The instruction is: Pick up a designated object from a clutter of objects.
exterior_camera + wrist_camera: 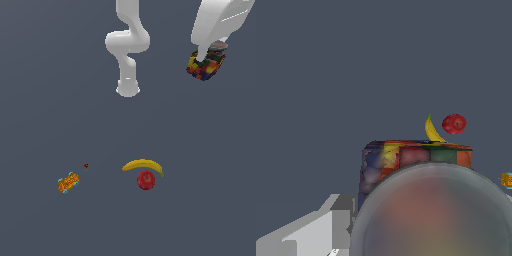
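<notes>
designated object: the mosaic block (206, 66), patterned in red, yellow, blue and black with a greyish rounded top, is seen high at the exterior view's right, directly under the white arm (218, 20) and well apart from the rest of the clutter.
gripper: the gripper (209, 56) is pressed against the block; the block appears to be held by it, but only one finger of the jaws can be made out, so their opening cannot be told.
wrist view: the lower part of the frame is mostly filled by the block's rounded top (431, 215) and its coloured side, with one grey finger (331, 225) beside it.
clutter left behind: the banana (143, 165) is seen touching or just beside the red apple (146, 180); the orange packet (68, 182) with cyan edges and the tiny red item (86, 165) lie well apart from them, toward the exterior view's left.
task stage: the pick is judged to be nearly or fully done, since the block looks raised off the floor.
risk, slip: the block sits tilted in the hold; a slip could be caused by a shallow or off-centre grip on the rounded top.
risk, drop: a fast swing of the arm could shake it loose.
writing and brands: none can be read; the packet's print is too small and blurred.
</notes>
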Robot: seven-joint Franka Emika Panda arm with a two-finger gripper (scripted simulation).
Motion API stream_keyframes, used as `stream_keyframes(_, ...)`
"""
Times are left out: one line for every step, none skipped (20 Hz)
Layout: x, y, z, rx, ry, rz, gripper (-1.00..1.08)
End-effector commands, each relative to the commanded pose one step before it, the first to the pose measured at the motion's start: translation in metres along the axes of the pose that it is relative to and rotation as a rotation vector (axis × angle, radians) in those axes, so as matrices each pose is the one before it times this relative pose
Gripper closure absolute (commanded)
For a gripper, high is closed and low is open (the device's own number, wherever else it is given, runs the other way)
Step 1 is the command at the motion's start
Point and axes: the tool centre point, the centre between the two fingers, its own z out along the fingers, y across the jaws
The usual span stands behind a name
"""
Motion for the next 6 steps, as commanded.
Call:
stream_keyframes(0.00218, -0.00080, -0.00739, -0.00125, 0.00255, 0.00027, 1.08)
stream_keyframes(0.00055, -0.00017, -0.00134, 0.00000, 0.00000, 0.00000, 1.08)
stream_keyframes(0.00044, -0.00010, -0.00096, 0.00000, 0.00000, 0.00000, 1.08)
stream_keyframes(0.00033, -0.00003, -0.00058, 0.00000, 0.00000, 0.00000, 1.08)
stream_keyframes(0.00022, 0.00003, -0.00021, 0.00000, 0.00000, 0.00000, 1.08)
stream_keyframes(0.00008, 0.00005, 0.00003, 0.00000, 0.00000, 0.00000, 1.08)
